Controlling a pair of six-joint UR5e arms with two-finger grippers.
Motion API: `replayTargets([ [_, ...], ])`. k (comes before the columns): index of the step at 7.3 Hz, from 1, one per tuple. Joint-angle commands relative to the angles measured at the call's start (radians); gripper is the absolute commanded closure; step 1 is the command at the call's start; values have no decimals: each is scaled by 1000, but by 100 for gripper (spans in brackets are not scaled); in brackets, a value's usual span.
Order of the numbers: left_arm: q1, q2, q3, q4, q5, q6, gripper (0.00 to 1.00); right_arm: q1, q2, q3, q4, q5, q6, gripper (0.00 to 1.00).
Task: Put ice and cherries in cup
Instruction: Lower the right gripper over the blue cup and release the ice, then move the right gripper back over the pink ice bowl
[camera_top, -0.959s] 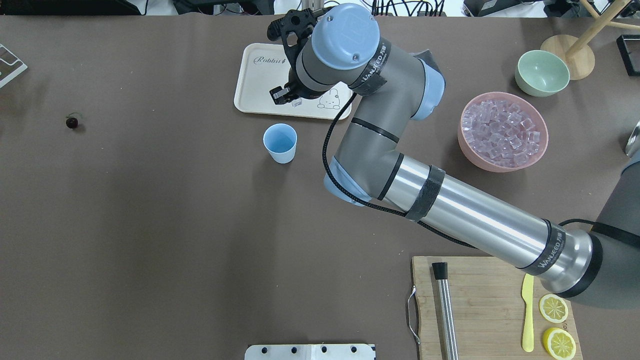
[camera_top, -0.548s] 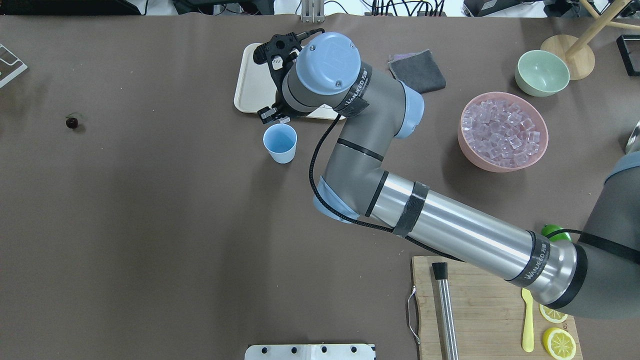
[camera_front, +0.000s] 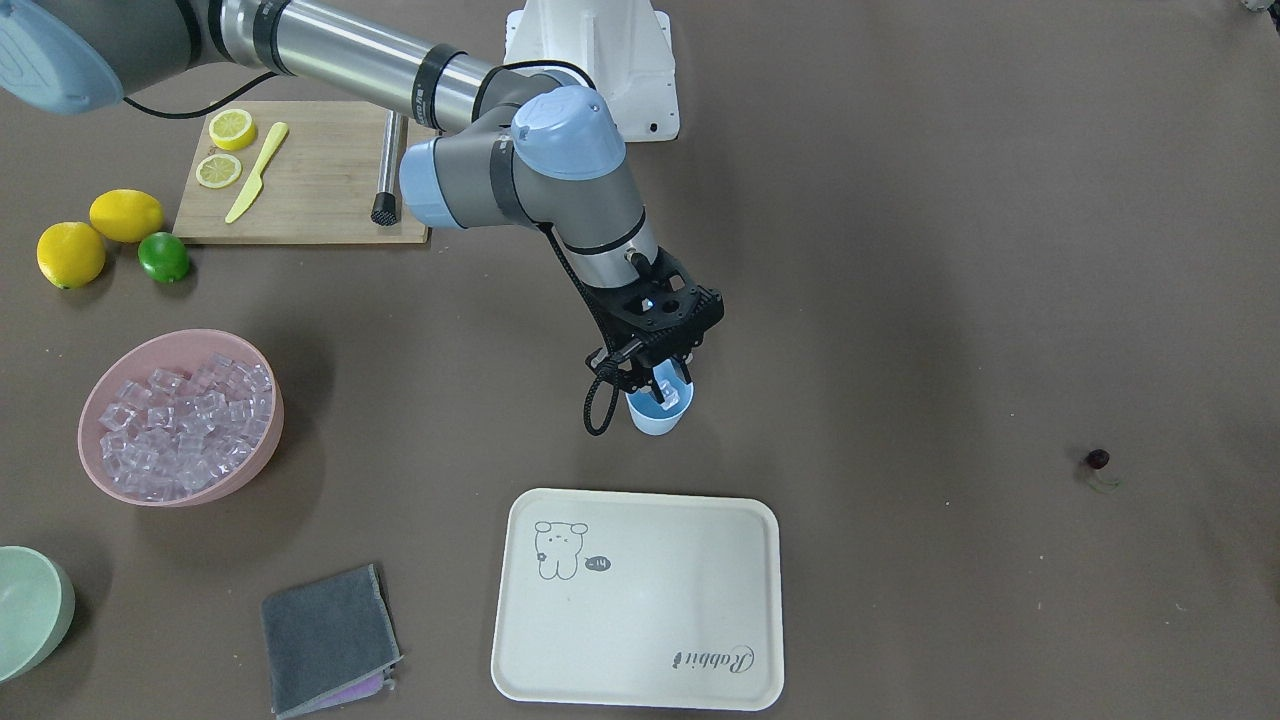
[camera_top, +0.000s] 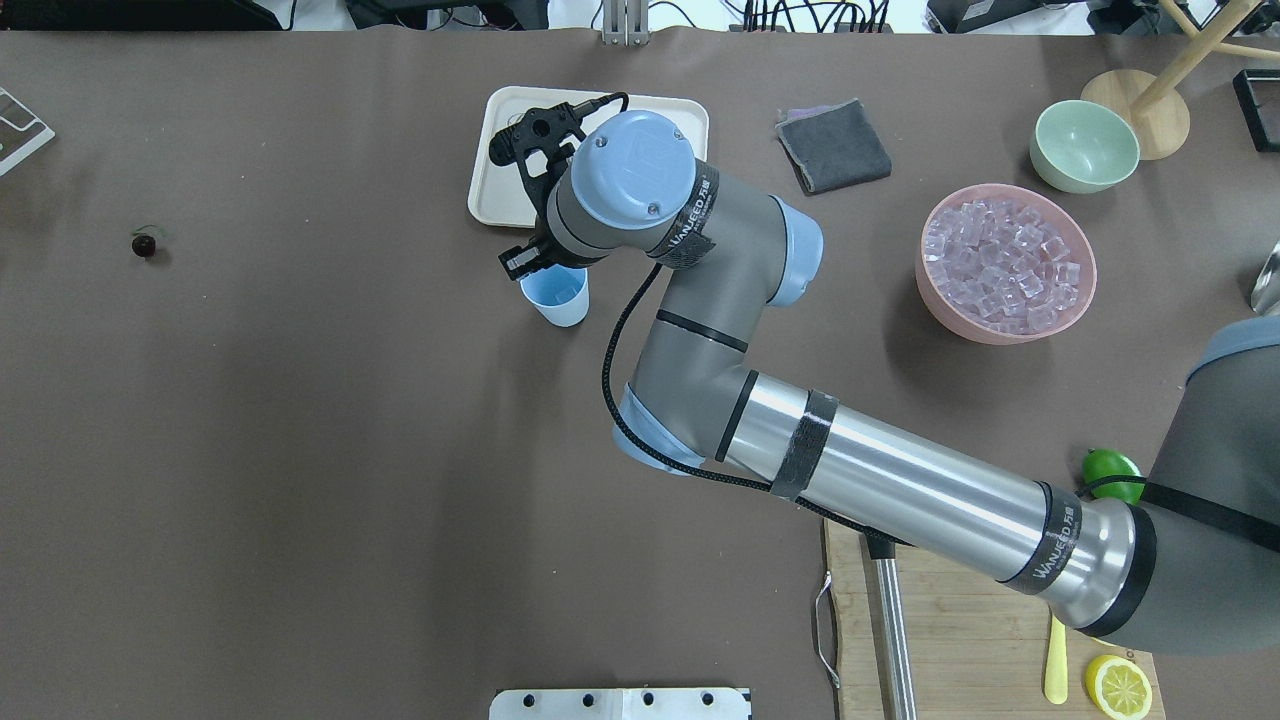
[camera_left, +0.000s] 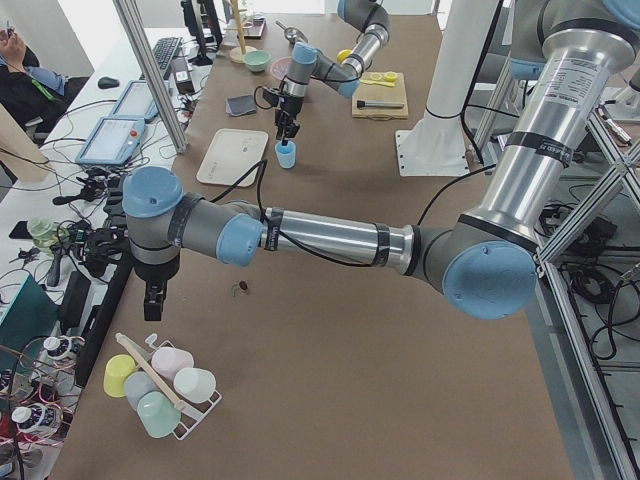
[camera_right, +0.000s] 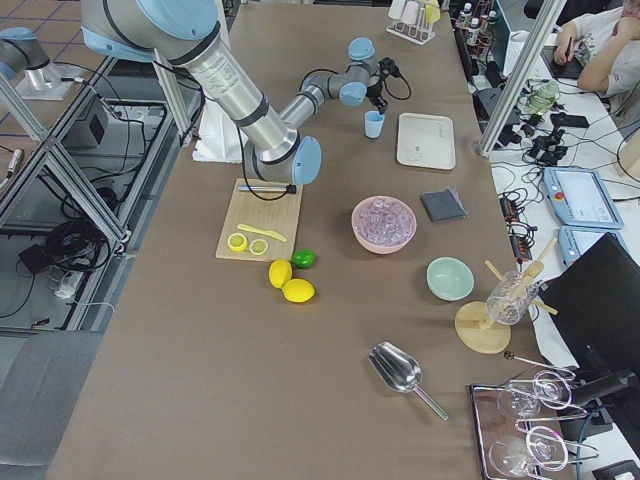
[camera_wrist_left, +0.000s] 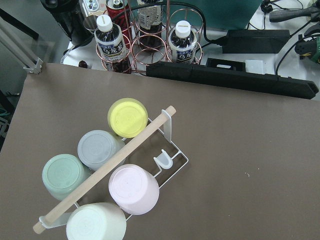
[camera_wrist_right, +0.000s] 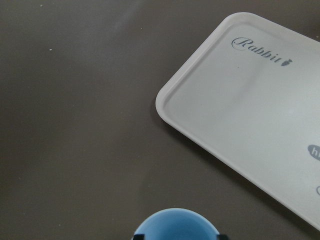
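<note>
The light blue cup (camera_top: 561, 303) stands just in front of the cream tray (camera_top: 487, 195). It also shows in the front view (camera_front: 654, 421) and at the bottom of the right wrist view (camera_wrist_right: 176, 225). My right gripper (camera_front: 663, 386) hangs straight over the cup's mouth, letting go of a clear ice cube (camera_front: 673, 393). In the overhead view the wrist hides most of the gripper (camera_top: 533, 264). More ice (camera_top: 1003, 262) fills the pink bowl (camera_top: 1070, 320). The dark cherry (camera_top: 144, 244) lies alone far to the left. My left gripper (camera_left: 152, 303) shows only in the left side view; I cannot tell its state.
A grey cloth (camera_top: 835, 146) and a pale green bowl (camera_top: 1085, 146) lie at the back right. A cutting board (camera_front: 300, 190) holds lemon slices, a yellow knife and a steel muddler. A lime (camera_front: 163, 256) and lemons lie beside it. A rack of coloured cups (camera_wrist_left: 115, 170) is under the left wrist.
My right gripper has carried the ice cube from over the tray towards the robot and to the left. It is now above the cup. The cherry and the bowls have not moved.
</note>
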Motion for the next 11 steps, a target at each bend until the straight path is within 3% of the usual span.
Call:
replayTargets([
  [1,0,6,-11,-1,0,-1,2,22,1,29,-4,5,0,0],
  [2,0,4,-17,1,0,-3,2,65,-10,57,-17,38,-3,0],
  [3,0,4,-17,1,0,-5,2,131,-43,91,-35,127,-14,0],
  [4,0,3,-17,1,0,-5,2,221,-133,173,-50,229,-32,0],
  [5,0,3,-19,1,0,-5,2,272,-258,288,-61,249,-41,0],
  [7,0,6,-23,-1,0,-5,2,439,-397,380,-140,313,-209,0],
  [9,3,13,-25,-1,2,-5,2,487,-526,456,-176,278,-250,0],
  [11,8,15,-23,-10,2,-6,2,451,-592,451,-179,118,-334,0],
])
